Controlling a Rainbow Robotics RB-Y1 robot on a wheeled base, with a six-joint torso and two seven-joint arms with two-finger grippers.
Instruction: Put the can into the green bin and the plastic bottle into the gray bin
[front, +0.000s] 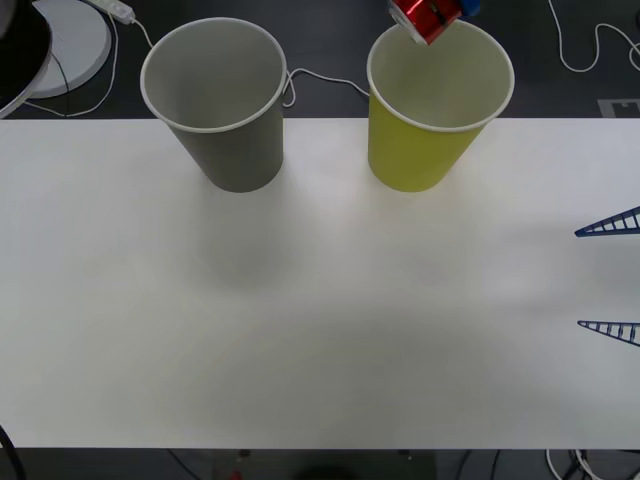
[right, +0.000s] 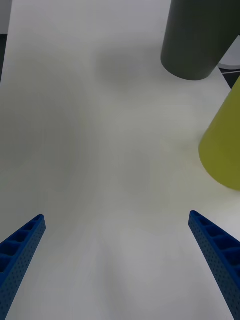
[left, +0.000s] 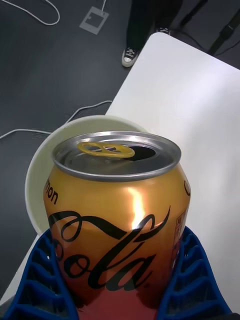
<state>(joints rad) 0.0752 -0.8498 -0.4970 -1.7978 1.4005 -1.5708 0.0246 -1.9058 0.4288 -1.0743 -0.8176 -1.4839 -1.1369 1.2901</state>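
white table (front: 320, 330) spans the middle | white cables (front: 590, 55) trail on dark floor (front: 330, 55) behind | round white base (front: 75, 40) far left | a person's sneaker (left: 129, 56) on floor

Left gripper (left: 120, 280) raised above far rim of green bin (front: 425, 150), blue ribbed fingers (left: 40, 285) clamped on both sides of can (left: 117, 220). Right gripper (front: 610, 275) well above table, well to right of green bin, fingers spread wide, holding nothing.
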